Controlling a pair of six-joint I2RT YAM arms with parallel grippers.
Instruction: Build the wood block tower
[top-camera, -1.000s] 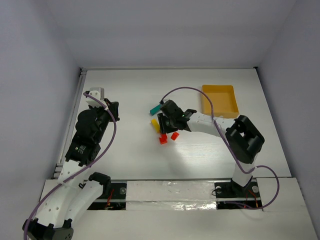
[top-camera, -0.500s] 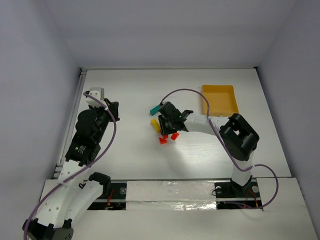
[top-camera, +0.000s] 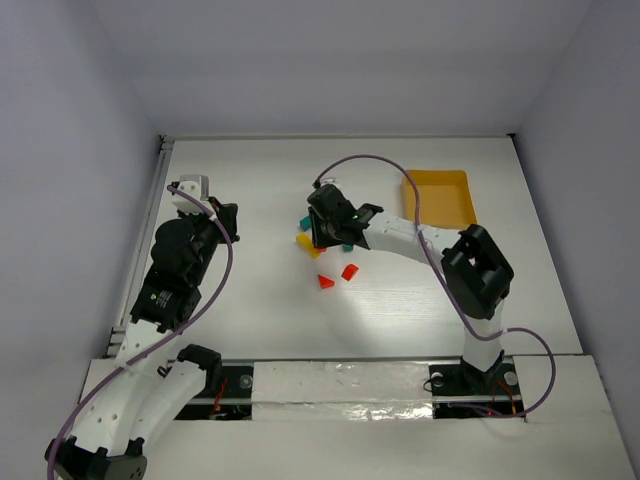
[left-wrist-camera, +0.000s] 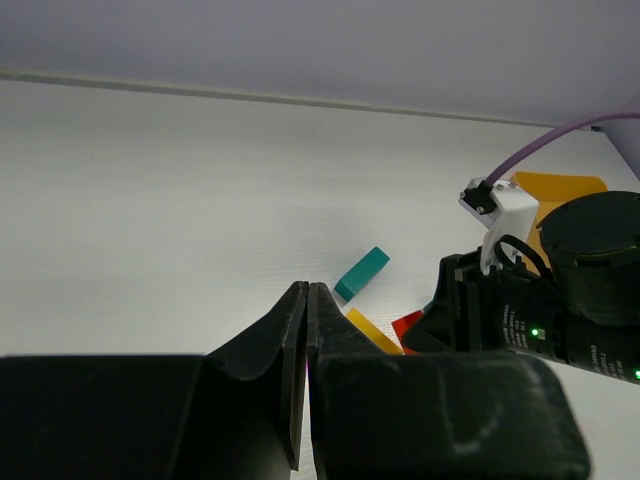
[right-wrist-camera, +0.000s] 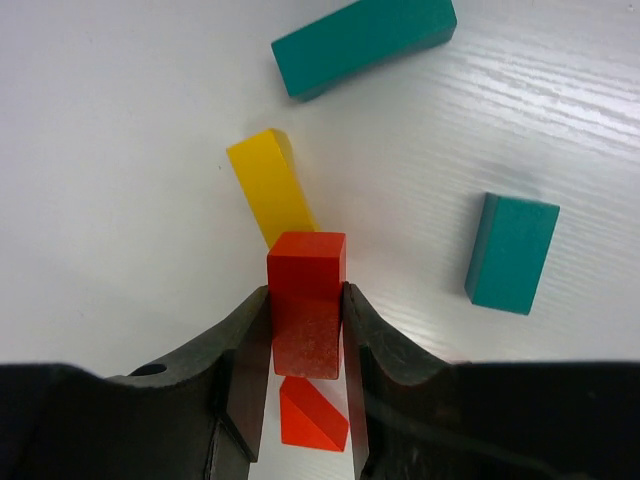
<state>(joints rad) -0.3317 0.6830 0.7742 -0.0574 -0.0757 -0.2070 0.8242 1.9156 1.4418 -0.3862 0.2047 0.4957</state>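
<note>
Right wrist camera: my right pincer holds a red block by two opposite sides, jaws drawn narrow and flat against it. The block's lower end shows plainly between my fingers, but I cannot tell whether the block rests on the white table or hangs above it. It covers one end of a yellow bar, so whether the two touch is unclear. Beneath it a red wedge shows only in part, framed in the gap between the fingers. A long teal bar lies beyond the yellow bar, cut off by the top edge of the view. A short teal block lies apart to one side.

Seen from the top camera, my right wrist hides all but a bit of the held block. The long teal bar and the yellow bar peep out only at the wrist's left edge. On the near side a red triangular piece and a red chunk lie in the open; whether the triangular one is the wedge, I cannot say. The yellow-orange tray sits far right, a purple cable crossing its left rim.

My left pincer is pressed shut on nothing, at the left of the table, well apart from the blocks. In its camera the yellow bar is half hidden behind its finger, and a red corner is cut off by the right arm's dark wrist.
</note>
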